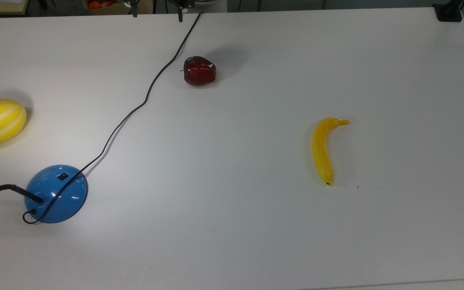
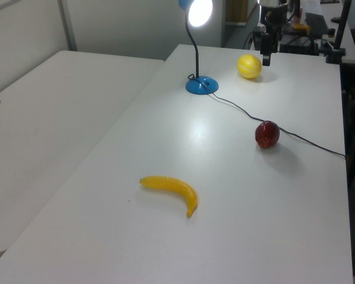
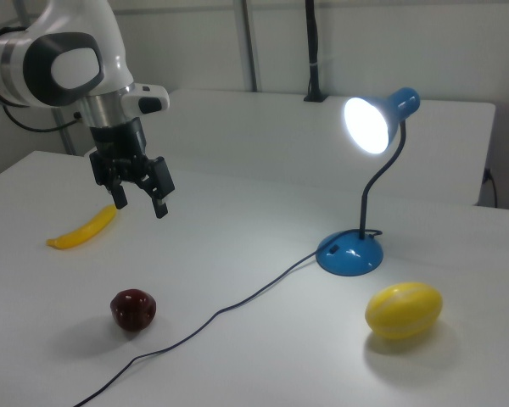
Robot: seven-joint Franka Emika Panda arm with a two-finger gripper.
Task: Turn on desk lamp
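Blue desk lamp (image 3: 361, 216) stands upright, lit shade facing the right view's left; tool (image 3: 141, 200) spread wide, empty.

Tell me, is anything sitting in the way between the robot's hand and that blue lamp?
Nothing visible blocks it. In the right view the hand hangs open above the table, with bare tabletop between it and the lamp. The apple and melon lie off to the side. The lamp already glows.

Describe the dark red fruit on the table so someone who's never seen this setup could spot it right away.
On the white table, follow the thin black cord away from the lit desk lamp. The apple sits just beside that cord. It is the sole dark red, round item; the melon and banana are yellow.
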